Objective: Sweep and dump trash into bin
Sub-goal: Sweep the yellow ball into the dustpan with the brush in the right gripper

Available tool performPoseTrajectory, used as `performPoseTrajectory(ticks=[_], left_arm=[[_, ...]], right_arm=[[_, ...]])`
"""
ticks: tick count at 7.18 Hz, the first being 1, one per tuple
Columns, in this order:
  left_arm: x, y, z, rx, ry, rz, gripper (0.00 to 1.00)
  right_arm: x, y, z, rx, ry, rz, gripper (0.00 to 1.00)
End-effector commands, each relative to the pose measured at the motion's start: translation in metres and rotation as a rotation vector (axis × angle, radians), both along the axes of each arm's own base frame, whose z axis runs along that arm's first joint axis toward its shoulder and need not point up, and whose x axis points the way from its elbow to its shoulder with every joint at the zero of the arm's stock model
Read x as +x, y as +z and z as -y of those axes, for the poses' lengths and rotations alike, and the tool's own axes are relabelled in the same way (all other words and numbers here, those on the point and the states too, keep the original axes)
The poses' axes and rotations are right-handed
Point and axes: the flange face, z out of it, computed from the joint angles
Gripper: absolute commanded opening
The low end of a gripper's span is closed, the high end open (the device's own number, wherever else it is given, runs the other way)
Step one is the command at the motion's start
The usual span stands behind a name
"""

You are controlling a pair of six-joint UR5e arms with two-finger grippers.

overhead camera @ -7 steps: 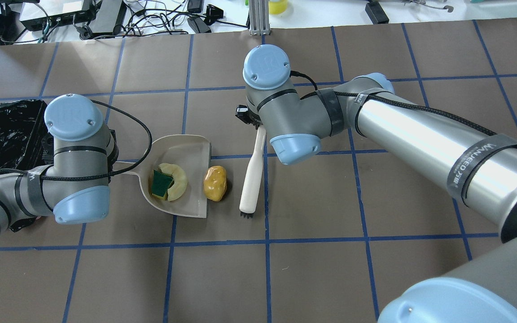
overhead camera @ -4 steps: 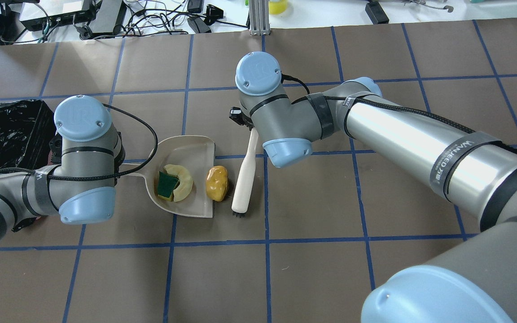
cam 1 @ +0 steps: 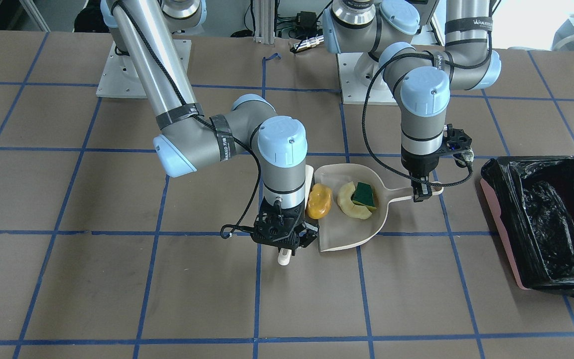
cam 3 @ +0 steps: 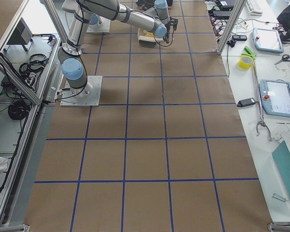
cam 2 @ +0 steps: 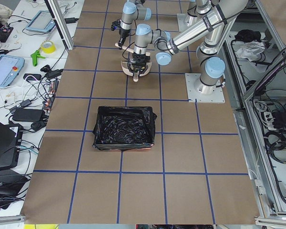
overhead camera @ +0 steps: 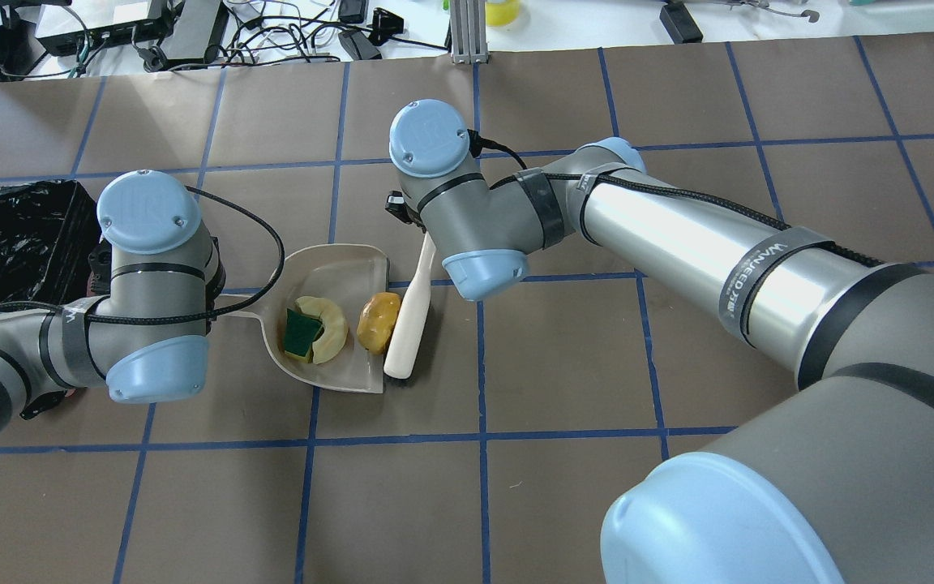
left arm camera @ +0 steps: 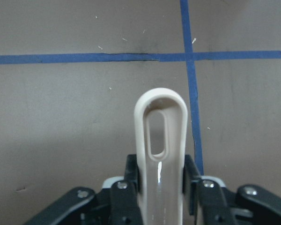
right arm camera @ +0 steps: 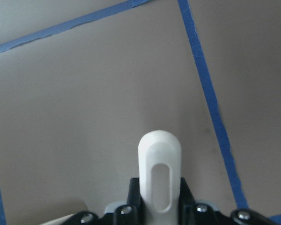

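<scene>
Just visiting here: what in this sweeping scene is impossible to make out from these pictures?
- Bristles of the brush: in the overhead view its own head covers them; in the front-facing view the right arm hides most of it.
- Contents of the bin: dark crinkled bag folds in the front-facing view; cut off by the left edge in the overhead view.
- Whether the orange lump sits on the lip of the dustpan or on the table: too close to tell.
- Side views: lump and dustpan too small.

Robotics lab — teach pendants (cam 3: 279,98), tangled cables (overhead camera: 272,36)
</scene>
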Motion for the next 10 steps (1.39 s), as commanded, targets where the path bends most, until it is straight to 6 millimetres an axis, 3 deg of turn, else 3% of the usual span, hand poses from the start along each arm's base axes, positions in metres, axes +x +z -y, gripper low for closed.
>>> performPoseTrajectory(ticks=[1, 5, 10], left_arm=[[0.001, 0.001, 0.001, -0.003, 0.001, 0.0, 0.0], [0.001, 0.003, 0.002, -0.005, -0.003, 0.001, 0.0], [0.0, 0.003, 0.002, -0.007, -0.008, -0.013, 0.0]], right_arm=[[0.017, 0.005, 0.011, -0.044, -0.028, 0.045, 0.0], [0.043, 0.015, 0.015, -0.02, -0.154, 0.136, 0.0], [0.031, 0.008, 0.013, 0.022, -0.021, 0.014, 0.0]])
